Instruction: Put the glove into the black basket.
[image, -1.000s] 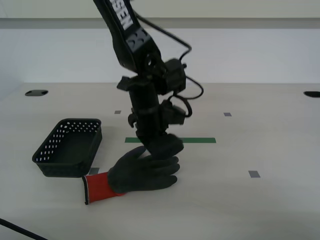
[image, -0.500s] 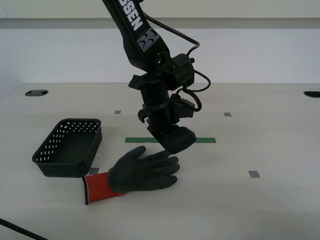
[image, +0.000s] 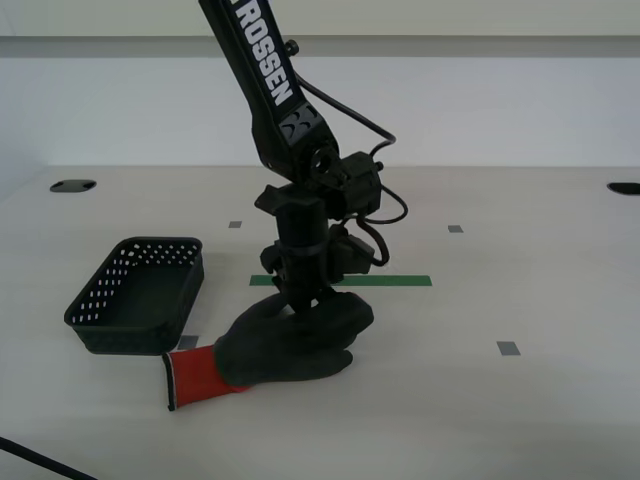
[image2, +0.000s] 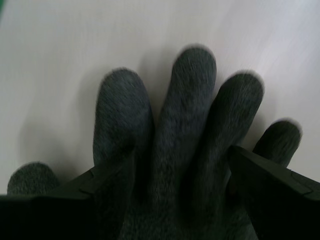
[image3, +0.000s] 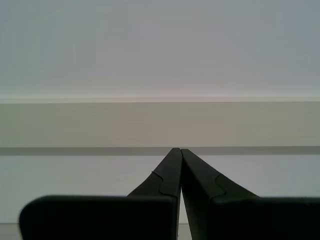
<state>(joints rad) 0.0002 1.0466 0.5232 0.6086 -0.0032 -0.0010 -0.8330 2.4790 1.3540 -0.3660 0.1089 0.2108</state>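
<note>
Glove lies flat on the tabletop, just beside the black basket. My second gripper is down on its palm, jaws apart; closing could pinch only 1 thin layer and slip. My first gripper is pressed together, empty.

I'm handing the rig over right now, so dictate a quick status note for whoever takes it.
My second gripper is open, jaws straddling the middle fingers of the dark grey work glove with a red knit cuff, which lies on the table.
My first gripper is shut, empty, facing the wall.
The small perforated black plastic basket sits empty beside the cuff.
Done: approach. Left: grasp, lift, drop in basket.
</note>
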